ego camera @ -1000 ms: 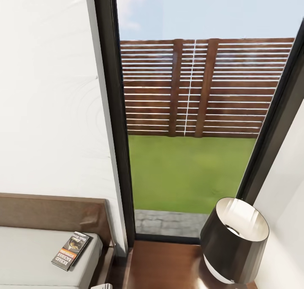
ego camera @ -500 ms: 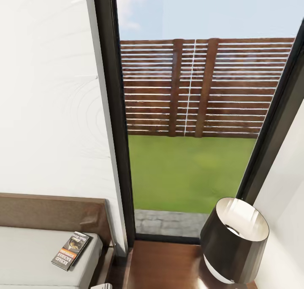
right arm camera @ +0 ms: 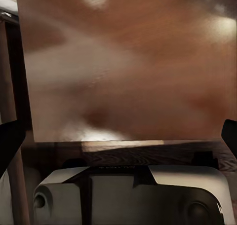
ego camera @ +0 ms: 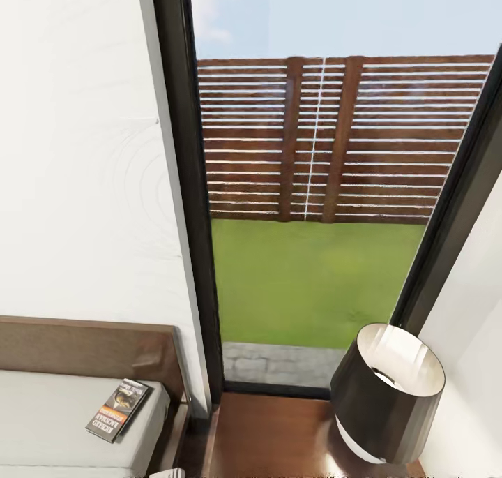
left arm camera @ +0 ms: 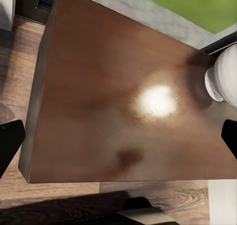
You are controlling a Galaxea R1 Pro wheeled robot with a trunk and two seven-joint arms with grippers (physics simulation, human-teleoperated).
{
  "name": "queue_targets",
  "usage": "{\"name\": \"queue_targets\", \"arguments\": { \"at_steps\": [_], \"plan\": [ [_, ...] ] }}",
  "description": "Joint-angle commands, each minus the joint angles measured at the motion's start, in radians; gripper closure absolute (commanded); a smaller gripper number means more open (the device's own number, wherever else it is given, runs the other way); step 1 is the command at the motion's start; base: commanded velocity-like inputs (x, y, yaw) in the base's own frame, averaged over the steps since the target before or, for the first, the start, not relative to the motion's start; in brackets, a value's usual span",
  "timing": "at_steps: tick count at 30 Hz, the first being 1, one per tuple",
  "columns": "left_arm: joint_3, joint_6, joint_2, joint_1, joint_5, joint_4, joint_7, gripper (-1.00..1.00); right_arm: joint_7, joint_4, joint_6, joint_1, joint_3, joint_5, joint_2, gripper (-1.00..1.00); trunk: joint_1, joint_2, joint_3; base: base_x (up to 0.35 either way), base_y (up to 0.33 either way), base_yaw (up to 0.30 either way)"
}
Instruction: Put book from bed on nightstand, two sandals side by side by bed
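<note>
Book flat on bed, lower left of head view, near headboard; long axis diagonal, lower left to upper right, lettering end lower left. Nightstand at bottom centre, lamp on it. Left gripper and right gripper both spread, empty, over nightstand top, well apart from book

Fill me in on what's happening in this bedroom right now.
Nothing is being handled at this moment. The book lies on the bed near the headboard, not yet moved. Beside the bed, under the tall window, stands the nightstand with a dark-shaded lamp on its glossy top. Both wrist views look down on that wooden top, and the dark fingertips of each gripper sit wide apart at the picture edges with nothing between them.
</note>
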Motion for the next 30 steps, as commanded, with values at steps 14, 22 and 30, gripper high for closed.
{"name": "queue_targets", "arguments": {
  "at_steps": [14,22,30],
  "plan": [
    [0.002,-0.004,0.000,-0.001,0.000,-0.002,-0.018,-1.00,0.004,0.004,0.001,-0.002,-0.008,-0.003,-0.001,-1.00,0.001,-0.002,-0.024,0.000,0.000,0.000],
    [0.004,0.011,0.010,-0.005,0.000,-0.070,-0.232,-1.00,0.003,0.004,0.001,-0.002,-0.008,-0.003,-0.001,-1.00,0.001,-0.002,-0.037,0.000,0.000,0.000],
    [0.005,0.328,0.021,-0.007,0.001,-0.411,-0.469,-1.00,0.002,0.004,0.001,-0.002,-0.008,-0.002,-0.001,-1.00,0.001,-0.002,-0.049,0.000,0.000,0.000]
  ]
}}
